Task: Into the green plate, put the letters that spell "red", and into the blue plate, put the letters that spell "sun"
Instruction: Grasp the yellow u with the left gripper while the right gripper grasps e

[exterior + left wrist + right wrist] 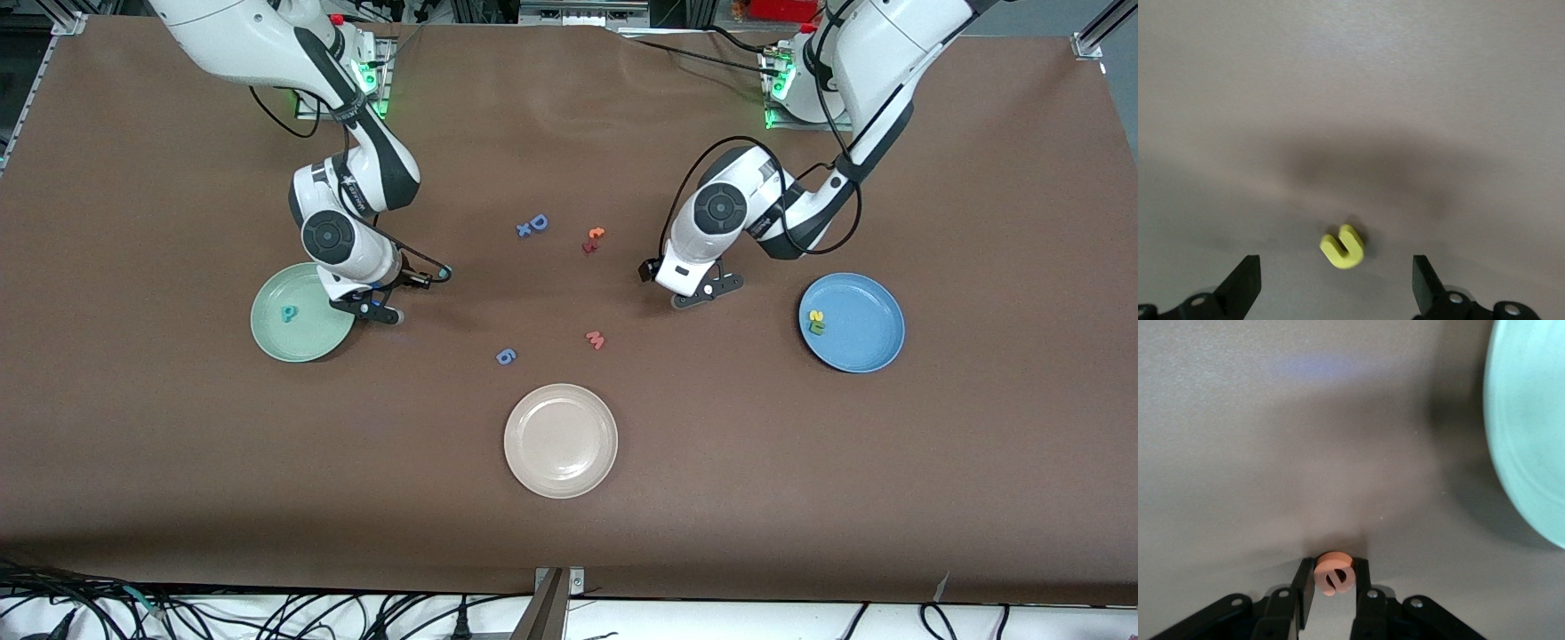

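Cream plate (560, 440), nearest the table's front edge, looks bare. Right gripper (1331, 583) beside the green plate (267, 333) pinches the small orange "e" (1333, 574); a teal letter (289, 312) lies in that plate. Left gripper (1336, 283) hangs spread over a yellow "u" (1343, 246), hidden in the front view. Blue plate (867, 324) holds yellow and green letters (815, 323), perhaps two.

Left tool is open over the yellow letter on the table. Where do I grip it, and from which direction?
Come straight down: the yellow letter lies flat on the bare table, centred between the open left tool's fingers. Probably best to close across its two prongs' outer sides rather than end to end; those look like its straightest faces.
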Controlling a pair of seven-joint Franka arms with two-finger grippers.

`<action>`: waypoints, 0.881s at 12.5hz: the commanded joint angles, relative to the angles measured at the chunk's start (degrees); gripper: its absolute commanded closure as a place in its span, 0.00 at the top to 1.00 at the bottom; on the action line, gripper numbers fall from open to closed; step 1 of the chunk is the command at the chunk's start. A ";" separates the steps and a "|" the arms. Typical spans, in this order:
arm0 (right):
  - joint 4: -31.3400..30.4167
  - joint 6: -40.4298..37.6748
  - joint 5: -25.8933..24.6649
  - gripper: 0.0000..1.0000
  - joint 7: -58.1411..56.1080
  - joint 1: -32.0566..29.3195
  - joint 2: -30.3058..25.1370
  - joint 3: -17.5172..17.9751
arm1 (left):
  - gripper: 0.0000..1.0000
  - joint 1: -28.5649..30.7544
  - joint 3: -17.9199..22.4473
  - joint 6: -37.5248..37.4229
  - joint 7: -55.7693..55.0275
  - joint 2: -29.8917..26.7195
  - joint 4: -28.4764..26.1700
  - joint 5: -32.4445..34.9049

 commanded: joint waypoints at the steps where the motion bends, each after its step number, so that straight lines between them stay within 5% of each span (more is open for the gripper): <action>1: -1.34 0.85 0.52 0.20 0.11 -0.23 -0.58 0.06 | 0.99 0.42 -0.01 1.19 -4.80 1.11 -0.10 4.81; 4: -0.82 -0.28 0.52 0.20 0.02 -0.23 -2.59 -0.11 | 0.81 0.33 -0.10 1.36 -4.81 1.28 0.16 4.90; 6: 1.55 -3.26 0.26 0.20 -0.51 -0.23 -3.74 -1.43 | 0.54 0.33 -0.10 1.36 -4.89 1.54 0.43 4.81; 9: 4.98 -9.93 0.17 0.19 -7.68 -0.23 -5.67 -6.69 | 0.25 0.33 -0.27 1.36 -4.81 1.72 0.78 4.72; 11: 5.78 -12.16 0.17 0.19 -15.85 -0.23 -5.68 -11.43 | 0.20 0.77 -0.27 1.19 -4.11 1.29 1.04 4.72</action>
